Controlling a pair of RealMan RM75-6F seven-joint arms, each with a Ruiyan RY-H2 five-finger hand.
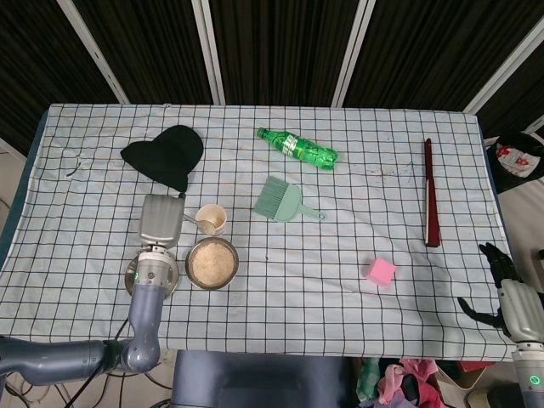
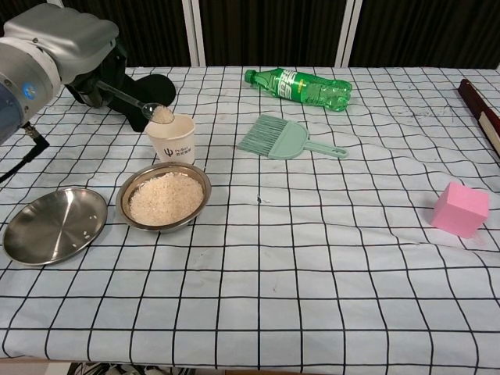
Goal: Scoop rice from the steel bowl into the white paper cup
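Observation:
The steel bowl (image 2: 165, 197) (image 1: 212, 263) of rice stands near the table's front left. Just behind it is the white paper cup (image 2: 172, 138) (image 1: 211, 219). My left hand (image 2: 66, 43) (image 1: 158, 221) is raised to the left of the cup and holds a clear spoon (image 2: 156, 111). The spoon's bowl carries a heap of rice and hovers over the cup's rim. My right hand (image 1: 506, 293) hangs off the table's front right corner with its fingers apart and nothing in it.
A steel plate (image 2: 53, 225) lies left of the bowl. A black beanie (image 1: 166, 155), green bottle (image 1: 298, 147), green brush (image 1: 283, 201), pink cube (image 1: 381, 271) and a dark red stick (image 1: 429, 194) are spread over the checked cloth.

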